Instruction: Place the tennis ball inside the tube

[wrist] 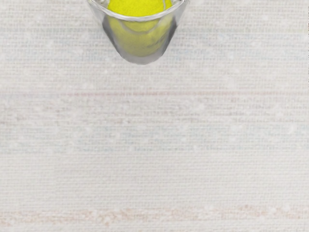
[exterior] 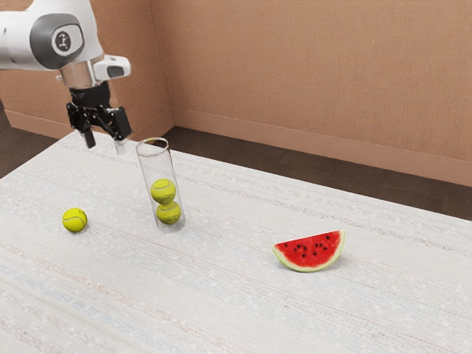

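Your tennis ball (exterior: 74,220), yellow-green and seamed, lies loose on the table (exterior: 236,310), below and apart from your pincer (exterior: 105,144). Your clear tube (exterior: 157,168) stands upright near the pincer, two matching balls (exterior: 163,191) stacked inside.

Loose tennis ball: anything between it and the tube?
Nothing visible: only bare tabletop separates the loose ball from the tube. The watermelon slice lies on the tube's other side, toward the exterior view's right.
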